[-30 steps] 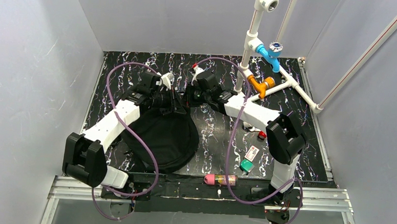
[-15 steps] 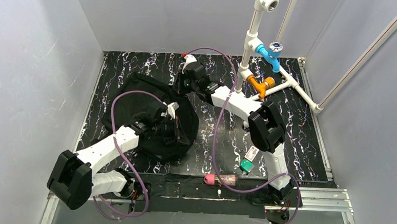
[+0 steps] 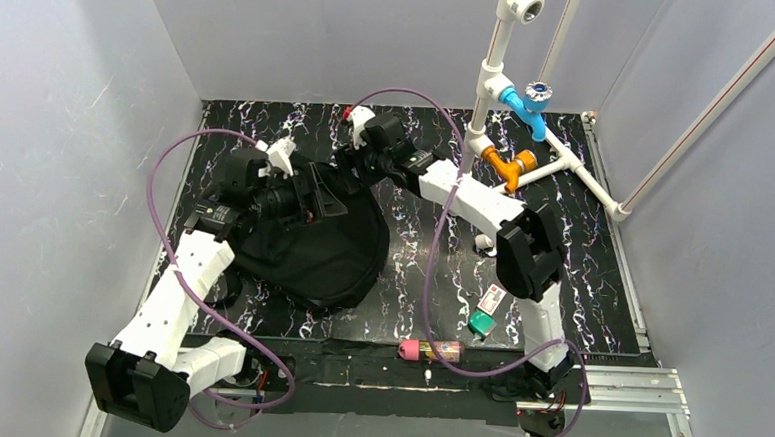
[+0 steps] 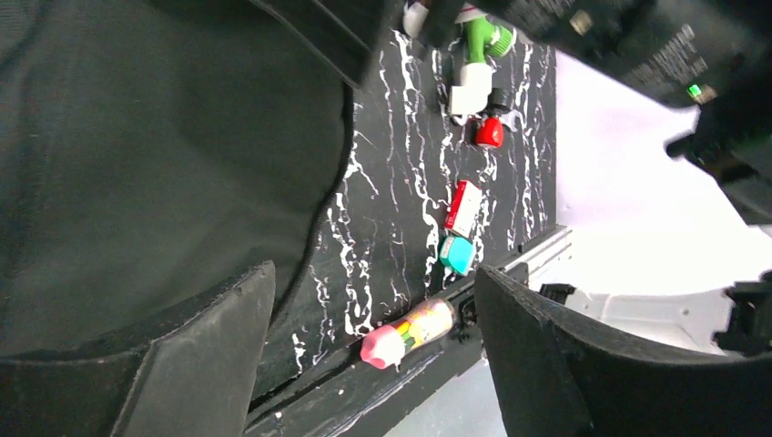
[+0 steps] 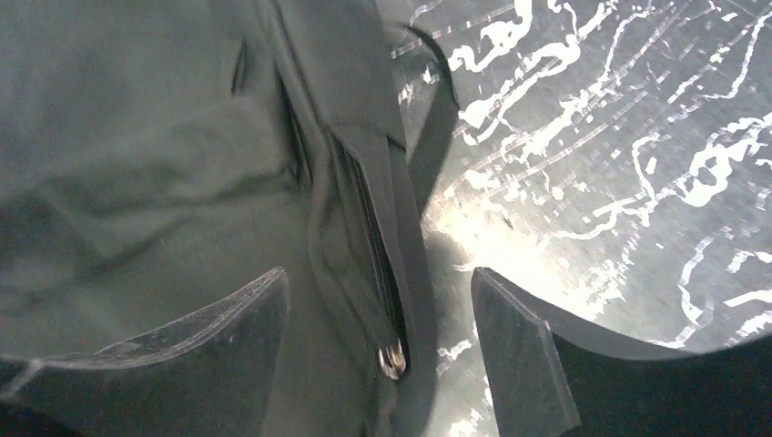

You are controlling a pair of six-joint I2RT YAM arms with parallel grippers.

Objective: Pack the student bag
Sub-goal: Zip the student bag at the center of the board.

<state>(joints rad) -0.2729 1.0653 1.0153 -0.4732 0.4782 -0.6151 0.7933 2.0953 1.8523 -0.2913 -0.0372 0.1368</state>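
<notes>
The student bag (image 3: 317,245), a large black fabric backpack, lies crumpled on the marbled black mat left of centre. My left gripper (image 3: 317,197) hovers over its far edge, jaws wide open and empty; in the left wrist view (image 4: 373,350) the bag (image 4: 137,137) fills the left side. My right gripper (image 3: 354,169) hangs over the bag's far right corner, also open and empty. In the right wrist view (image 5: 378,355) the bag (image 5: 137,155) and its zipper line with a metal pull (image 5: 393,360) lie between the fingers.
A pink-capped pencil case (image 3: 432,351) lies at the mat's near edge, with a teal item (image 3: 481,324) and a red-and-white box (image 3: 492,298) beside the right arm. A white pipe frame (image 3: 485,93) with blue and orange fittings stands at the back right. Grey walls enclose the mat.
Both grippers have gone from shut to open. The left arm swung from the bag's middle back to the bag's far left edge. The bag has shifted and now lies slack.
</notes>
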